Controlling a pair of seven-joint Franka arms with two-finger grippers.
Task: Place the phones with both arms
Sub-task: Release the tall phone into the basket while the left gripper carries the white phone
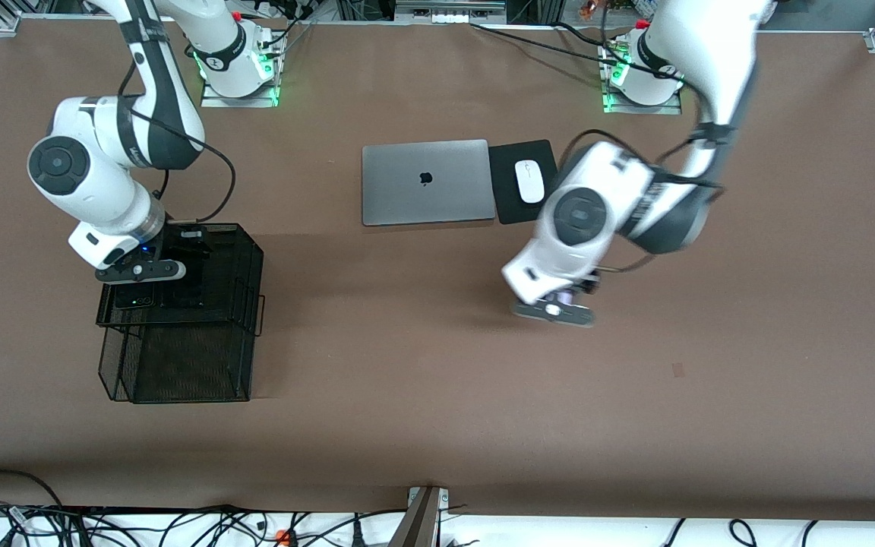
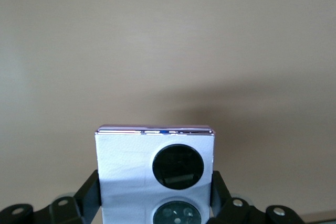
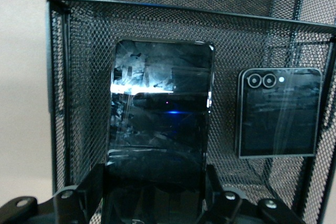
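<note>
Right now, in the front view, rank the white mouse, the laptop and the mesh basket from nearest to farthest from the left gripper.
From the left gripper, shut on the lilac-white phone:
1. White mouse, on the black pad beside the laptop.
2. Laptop, closed, mid-table.
3. Mesh basket, toward the right arm's end, under the right gripper.

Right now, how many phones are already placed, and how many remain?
Done: the squarish black phone lies in the mesh tray. In hand: the right gripper holds the long black phone over that tray. Left: the left gripper holds the lilac-white phone above bare table.
</note>
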